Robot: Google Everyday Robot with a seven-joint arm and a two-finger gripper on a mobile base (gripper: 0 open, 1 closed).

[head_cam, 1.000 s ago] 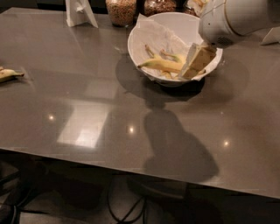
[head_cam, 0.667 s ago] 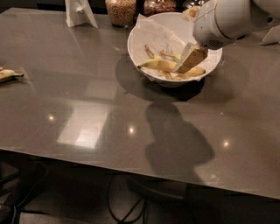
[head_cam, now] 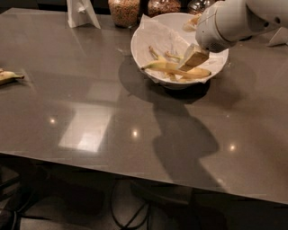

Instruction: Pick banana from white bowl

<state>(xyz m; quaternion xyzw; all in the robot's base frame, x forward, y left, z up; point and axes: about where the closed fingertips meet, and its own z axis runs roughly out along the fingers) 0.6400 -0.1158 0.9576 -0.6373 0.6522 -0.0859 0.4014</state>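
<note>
Camera view: the gripper (head_cam: 194,58) is hanging inside the right half of the white bowl (head_cam: 135,49), under the white arm (head_cam: 229,20). Its tip is sitting on or just above the banana (head_cam: 173,68); contact cannot be confirmed, and it cannot be told whether the claw is released or clenched. The banana is lying across the bowl on the crumpled paper sheet (head_cam: 157,33), running from beneath the claw out to its left. A glass jar (head_cam: 124,10) is standing behind and left of the claw. A small banana (head_cam: 9,76) is lying well apart, far left on the table (head_cam: 112,134).
</note>
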